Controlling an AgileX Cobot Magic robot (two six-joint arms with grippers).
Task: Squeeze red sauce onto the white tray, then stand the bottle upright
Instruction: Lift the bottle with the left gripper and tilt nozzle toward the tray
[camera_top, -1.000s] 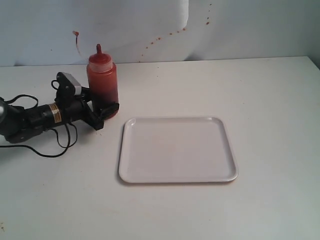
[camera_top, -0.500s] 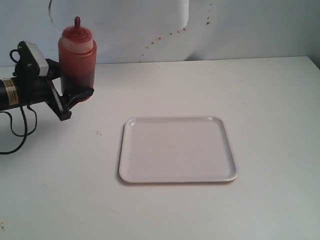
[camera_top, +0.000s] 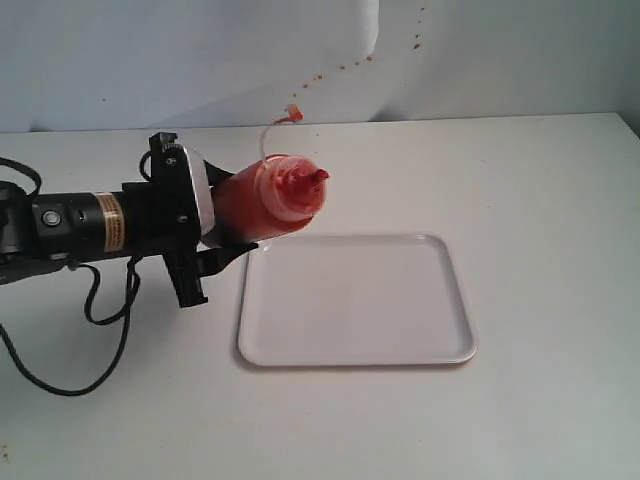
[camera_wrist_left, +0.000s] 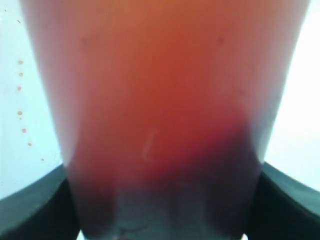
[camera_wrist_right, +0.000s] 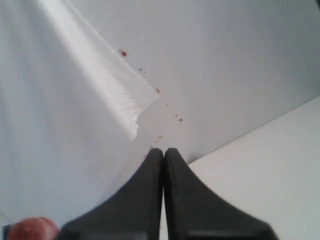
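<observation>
The left pincer is clamped on the lower body of the bottle, which is tipped nearly flat and held off the table. Its nozzle points away from the pincer; only the tip of the upper finger is hidden behind the bottle. From the left wrist the bottle fills the view as an orange blur; the red sauce shows only as a darker patch, and the fingers are cut off to two dark wedges. A thin pale thread with a reddish end rises beyond the nozzle — what it is I cannot tell. The white tray lies flat just past the fingertips and lower. The right pincer has its jaws pressed together and shows only in its own wrist view; a blurred red blob sits beside it, unidentifiable. The table is plain white; behind hangs a pale sheet dotted with reddish specks.
</observation>
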